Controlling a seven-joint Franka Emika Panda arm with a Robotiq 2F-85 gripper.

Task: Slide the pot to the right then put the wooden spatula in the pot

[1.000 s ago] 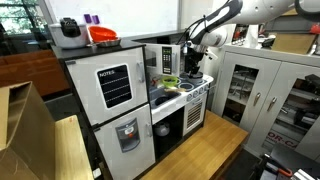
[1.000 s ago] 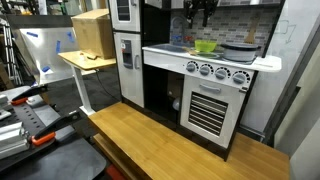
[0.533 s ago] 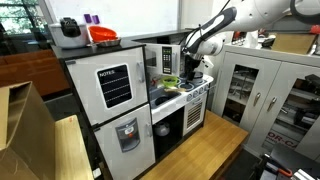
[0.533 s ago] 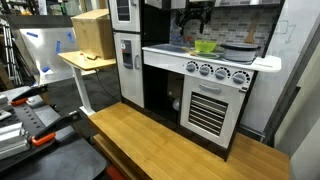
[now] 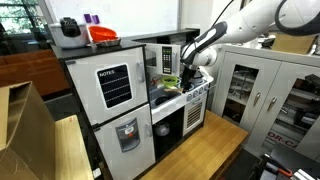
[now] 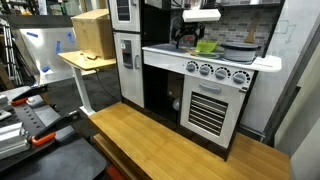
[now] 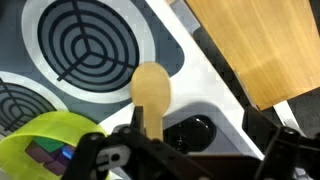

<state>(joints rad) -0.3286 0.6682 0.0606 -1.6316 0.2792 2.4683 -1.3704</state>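
In the wrist view the wooden spatula (image 7: 152, 88) lies on the white toy stove top, its round head by a black burner (image 7: 85, 40) and its handle running back under my gripper (image 7: 195, 142). The jaws stand wide apart, with the handle close to the left finger (image 7: 108, 155); nothing is gripped. In both exterior views the gripper (image 5: 190, 68) (image 6: 186, 38) hangs low over the counter beside a green bowl (image 6: 205, 46). The low grey pot (image 6: 240, 47) sits on the stove to the right of the bowl. It is out of the wrist view.
The green bowl (image 7: 40, 150) holds dark pieces and sits by the left finger. A black sink hollow (image 7: 190, 130) lies under the gripper. The toy microwave (image 5: 160, 58) and the fridge (image 5: 115, 100) stand beside the stove. A wooden bench top (image 7: 250, 40) lies beyond the counter edge.
The arm has come down and turned over the counter; the gripper is now lower, close above the stove top by the green bowl. The pot and bowl have not moved.
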